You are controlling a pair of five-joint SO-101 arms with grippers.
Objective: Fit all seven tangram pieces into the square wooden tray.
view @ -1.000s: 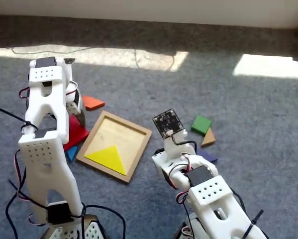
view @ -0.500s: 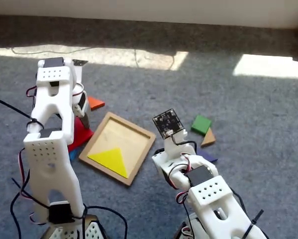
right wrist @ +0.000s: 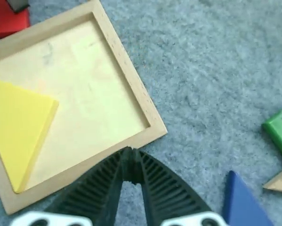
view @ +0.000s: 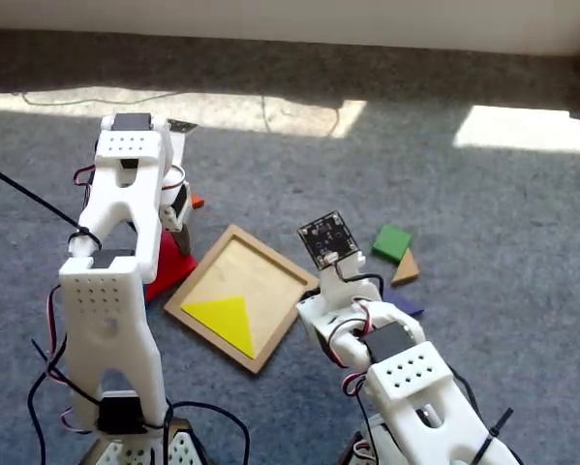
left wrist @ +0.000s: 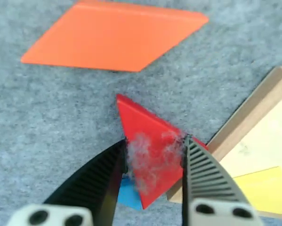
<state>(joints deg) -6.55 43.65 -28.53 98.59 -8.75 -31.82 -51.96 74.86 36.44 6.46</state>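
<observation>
At the left gripper (left wrist: 155,140): clenched on the red triangle (left wrist: 143,122), one ribbed finger on either side, pale fuzz on the red face. Under that triangle's lower tip, a light blue piece (left wrist: 130,197). Just beside it, the rim of the wooden tray (left wrist: 246,122). Past its upper point, apart on the carpet (view: 483,194), the orange parallelogram (left wrist: 115,35).

At the right gripper (right wrist: 130,162): pinched shut on nothing, tips touching, just outside the tray's rim.

Inside the tray, against the rim, the yellow triangle (right wrist: 18,127), with bare wooden floor across the rest. On that floor, a faint pencil-like mark, too faint to read.

On the right arm's side: green square (view: 392,242), tan triangle (view: 406,268) and dark blue piece (view: 406,306), close together, apart from the tray. Beyond them, open carpet out to the sunlit patches.
</observation>
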